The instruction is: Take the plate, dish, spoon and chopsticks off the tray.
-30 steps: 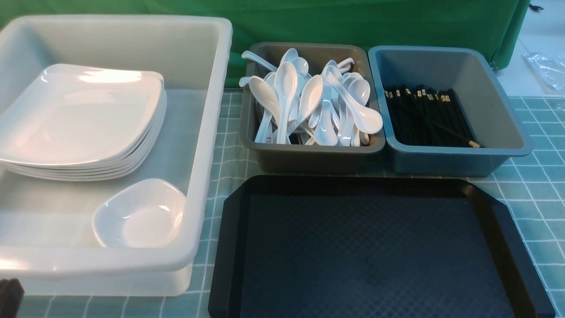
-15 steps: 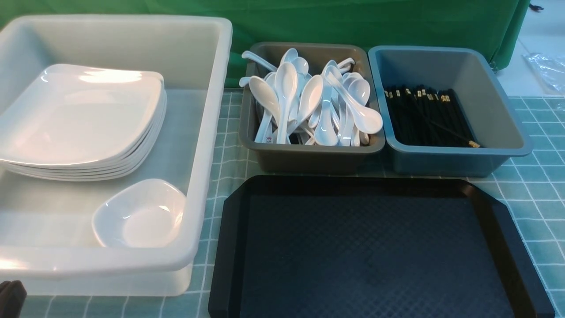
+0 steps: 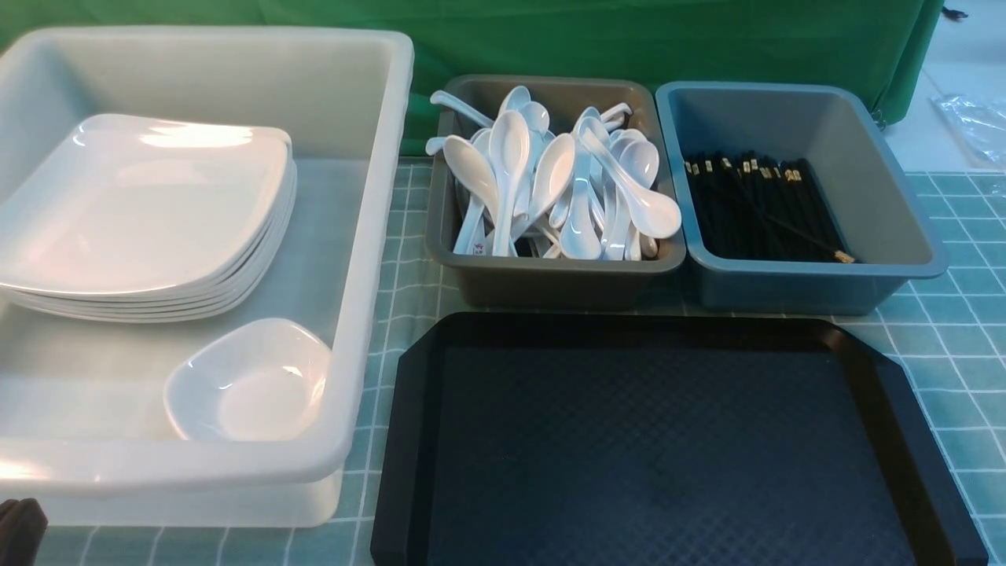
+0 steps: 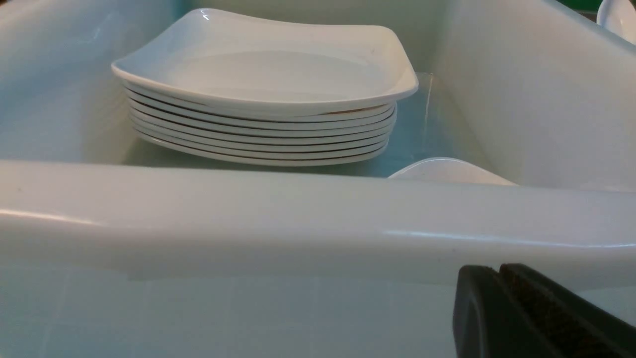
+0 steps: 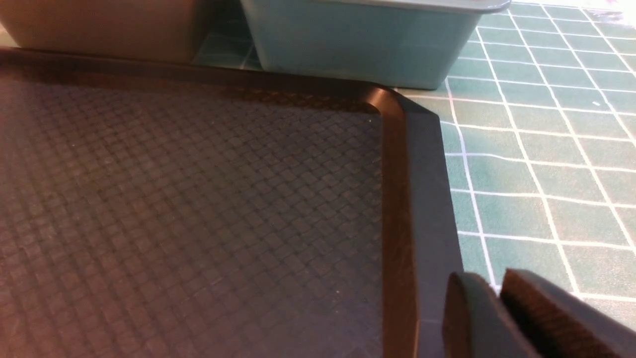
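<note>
The black tray lies at the front with nothing on it; its far right corner shows in the right wrist view. A stack of several large white plates sits in the white bin, also seen in the left wrist view. The small white dish sits in the same bin in front of the stack; only its rim shows there. White spoons fill the grey bin. Black chopsticks lie in the blue-grey bin. My left gripper is shut and empty just outside the white bin's near wall. My right gripper is part open and empty beside the tray's right rim.
The large white bin stands left of the tray, its near rim close in front of my left gripper. The grey bin and blue-grey bin stand behind the tray. A green checked cloth covers the table.
Nothing in the front view has moved.
</note>
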